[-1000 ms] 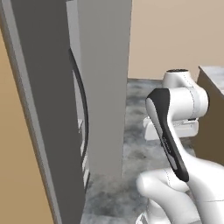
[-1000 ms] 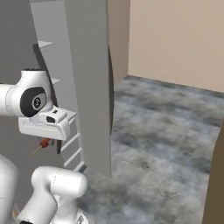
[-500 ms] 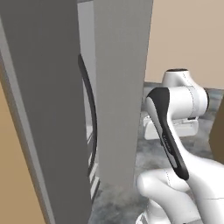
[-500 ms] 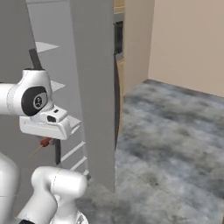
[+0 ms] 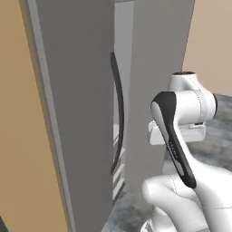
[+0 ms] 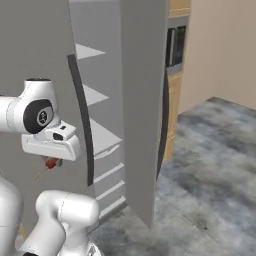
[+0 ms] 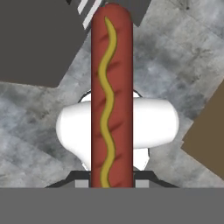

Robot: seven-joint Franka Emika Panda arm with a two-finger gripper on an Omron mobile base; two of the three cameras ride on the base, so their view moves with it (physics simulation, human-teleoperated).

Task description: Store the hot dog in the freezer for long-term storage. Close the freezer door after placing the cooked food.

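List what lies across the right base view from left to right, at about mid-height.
The robot's white arm → the dark curved door handle → the freezer's pale shelves → the open freezer door → the wooden cabinet → the beige wall.

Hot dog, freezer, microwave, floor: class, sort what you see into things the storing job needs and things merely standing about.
Needed for the job:
hot dog, clamped in the gripper
freezer, open, shelves showing
freezer door, swung out

Merely standing about:
microwave
grey mottled floor
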